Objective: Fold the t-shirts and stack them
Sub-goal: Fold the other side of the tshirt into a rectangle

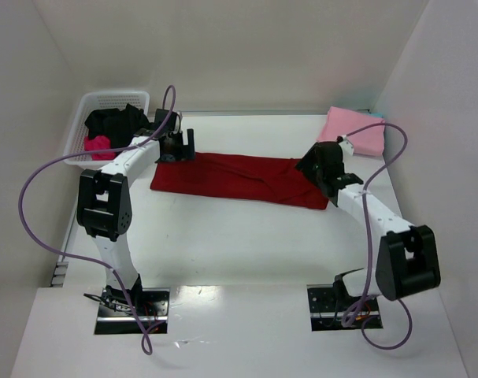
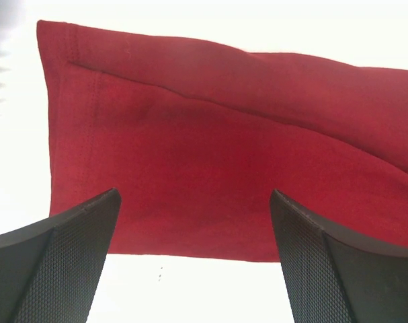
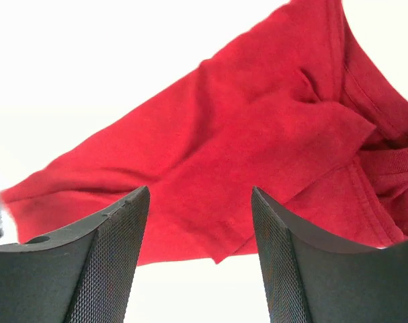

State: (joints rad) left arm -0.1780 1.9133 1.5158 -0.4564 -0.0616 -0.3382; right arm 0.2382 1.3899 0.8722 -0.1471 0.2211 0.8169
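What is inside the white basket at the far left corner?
The white basket holds crumpled black cloth and a magenta piece beside it. Whatever lies beneath them, and the basket's bottom, is covered.

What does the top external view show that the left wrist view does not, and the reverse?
Only the top view: the white basket at far left holding black and magenta clothes, the folded pink shirt at far right, and the right hand over the right end of the dark red shirt. Only the left wrist view: the stitched hem along the shirt's edge, and the meshed pads of the open left hand. Both: the dark red shirt, folded into a long strip on the white table.
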